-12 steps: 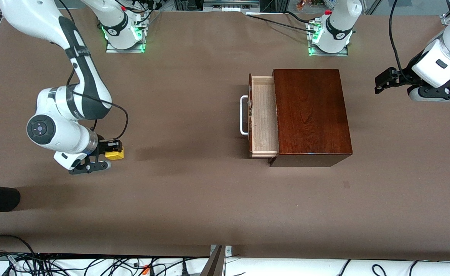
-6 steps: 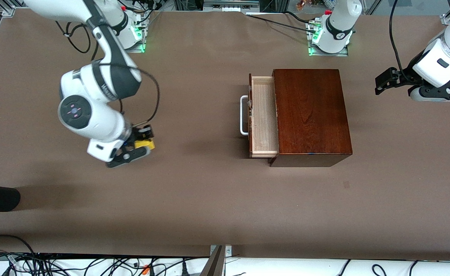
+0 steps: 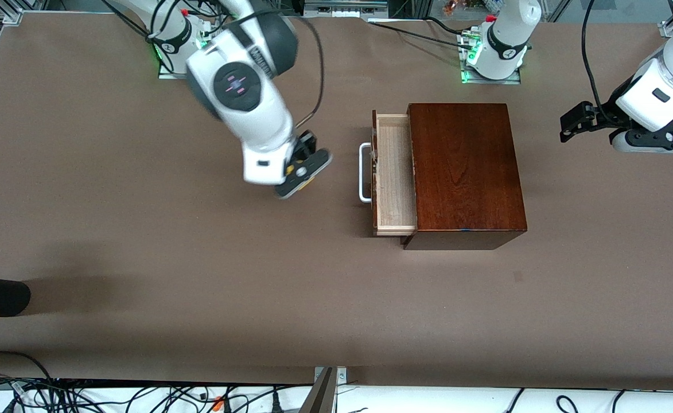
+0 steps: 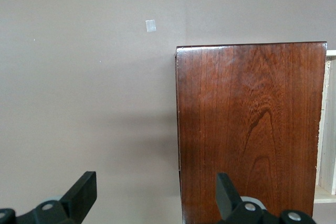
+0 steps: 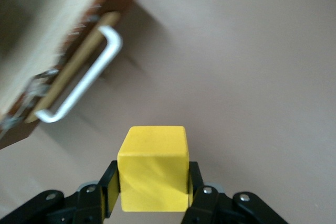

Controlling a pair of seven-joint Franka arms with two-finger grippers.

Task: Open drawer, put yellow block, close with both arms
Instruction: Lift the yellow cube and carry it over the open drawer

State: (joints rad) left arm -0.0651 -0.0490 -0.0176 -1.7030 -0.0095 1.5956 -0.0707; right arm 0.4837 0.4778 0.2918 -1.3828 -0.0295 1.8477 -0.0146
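The right tool [image 5: 152,195] is clamped on the yellow block [image 5: 153,174], carried above the surface [image 3: 198,275] just short of the white handle [image 3: 364,172], since the drawer [image 3: 395,178] stands pulled out to receive it. The left tool [image 4: 155,203] waits wide open and empty over the surface beside the wooden box [image 3: 465,172].

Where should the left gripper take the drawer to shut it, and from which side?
Take the white bar handle on the drawer front, coming from the right arm's end of the table. It stands off the front, so fingers fit either side. A flat push on it would likely do too. The left gripper waits open.
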